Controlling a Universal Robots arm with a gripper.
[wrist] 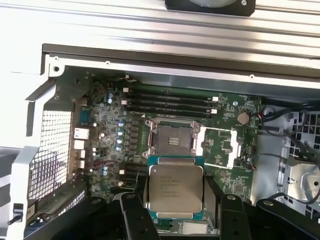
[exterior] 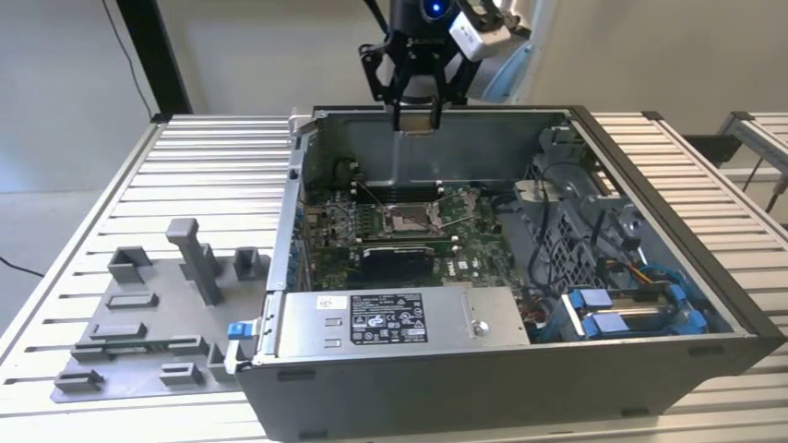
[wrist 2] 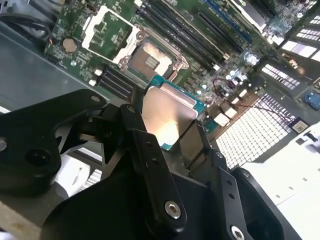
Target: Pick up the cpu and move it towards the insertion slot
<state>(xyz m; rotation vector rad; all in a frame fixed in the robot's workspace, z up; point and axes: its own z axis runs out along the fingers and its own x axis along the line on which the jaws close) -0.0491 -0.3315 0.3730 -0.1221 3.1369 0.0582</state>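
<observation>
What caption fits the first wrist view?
Black fingers hold the cpu above the open insertion slot.

You have the open grey metal computer case (exterior: 518,369) on the ribbed metal table (exterior: 209,157), the grey plastic tray with upright blocks (exterior: 148,323) beside it on the exterior view's left, the square metal-framed insertion slot (exterior: 409,219) inside on the green circuit board (exterior: 474,268), and the black gripper (exterior: 415,120) holding the flat silvery square cpu (wrist: 175,192) above the case's far wall.
</observation>
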